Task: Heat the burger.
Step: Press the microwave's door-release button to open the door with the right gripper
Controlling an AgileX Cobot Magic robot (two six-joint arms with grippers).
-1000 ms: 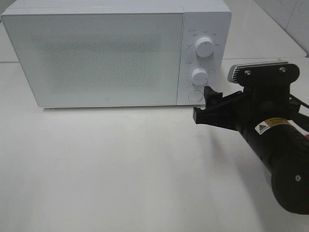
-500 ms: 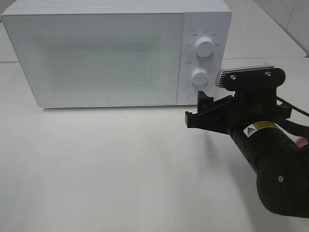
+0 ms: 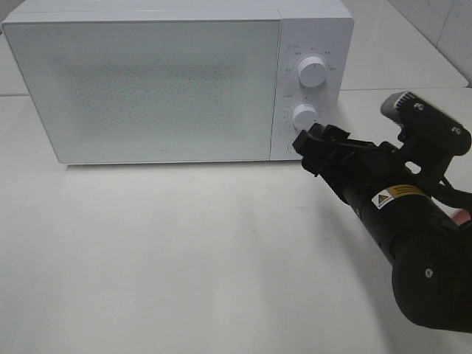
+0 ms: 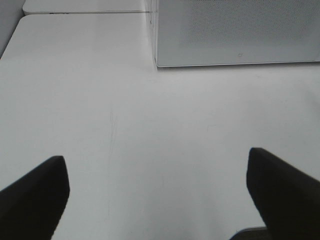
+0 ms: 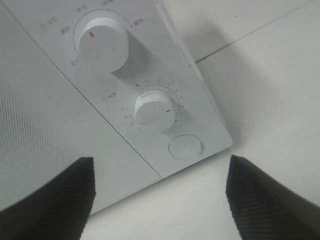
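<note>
The burger is out of view. A white microwave [image 3: 147,81] stands at the back of the table with its door shut, so its inside is hidden. My right gripper [image 3: 313,144] is open and empty, hovering just in front of the lower right of the control panel, with its wrist rolled to one side. In the right wrist view the right gripper [image 5: 160,195] faces the lower knob [image 5: 155,111] and the round button [image 5: 186,147] below it. My left gripper [image 4: 157,200] is open and empty over bare table, short of the microwave's left corner [image 4: 160,60].
The upper knob [image 3: 313,72] sits above the lower knob [image 3: 304,116] on the panel. White table [image 3: 184,251] stretches in front of the microwave. A table seam runs behind, near the tiled wall at the back right.
My right gripper has moved left and closer to the control panel and rolled its wrist, swinging the camera housing to the right. The left arm has not moved.
</note>
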